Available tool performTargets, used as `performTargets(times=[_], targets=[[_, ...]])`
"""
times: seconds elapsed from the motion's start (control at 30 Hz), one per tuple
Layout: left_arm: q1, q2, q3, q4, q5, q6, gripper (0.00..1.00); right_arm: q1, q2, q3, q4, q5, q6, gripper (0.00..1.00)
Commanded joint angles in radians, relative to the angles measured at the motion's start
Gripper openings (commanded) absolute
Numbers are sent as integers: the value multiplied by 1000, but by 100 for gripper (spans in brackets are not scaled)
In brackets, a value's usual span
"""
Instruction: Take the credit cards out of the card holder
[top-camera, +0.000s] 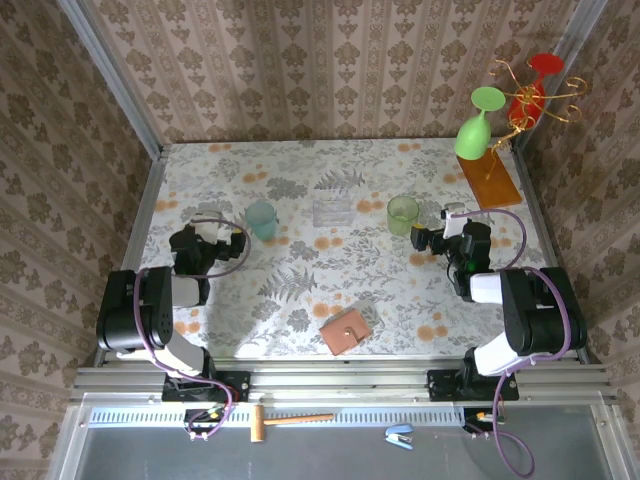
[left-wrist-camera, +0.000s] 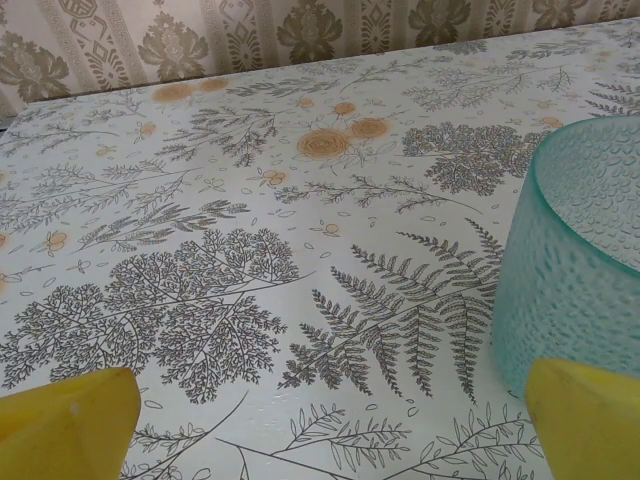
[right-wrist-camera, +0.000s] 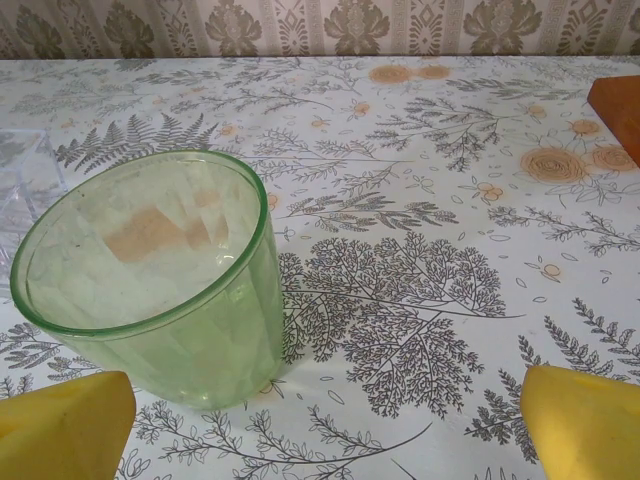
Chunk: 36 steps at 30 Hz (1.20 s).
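Card holder (top-camera: 345, 331) lies on table (top-camera: 290, 205).

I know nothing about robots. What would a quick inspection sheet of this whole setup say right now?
Surface: table with a fern-and-flower cover, flat, no spills seen.
Job's things: card holder folded shut near the front edge; no cards lying out.
Clutter: teal cup, clear box, green cup; wooden board with green goblet and red goblet; mallet and stapler on the front ledge.
Grippers: left pincer open beside the teal cup; right pincer open beside the green cup; both empty.
Cables: purple cables loop along both arms.
Surroundings: wallpapered walls.
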Motion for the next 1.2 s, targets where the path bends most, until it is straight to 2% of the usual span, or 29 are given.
performTargets(times=[0.0,0.57,0.77,1.17], targets=[[1,-1,-11,33,27,15,100,0,6,-9,34,-19,-16,100],[8,2,1,16,24,3,100,0,5,-10,36,-19,-15,100],[14,3,12,-5,-34,-23,100,0,7,-9,34,-19,-15,100],[8,0,16,-13,-56,-21,100,0,5,-11,36,-19,-15,100]])
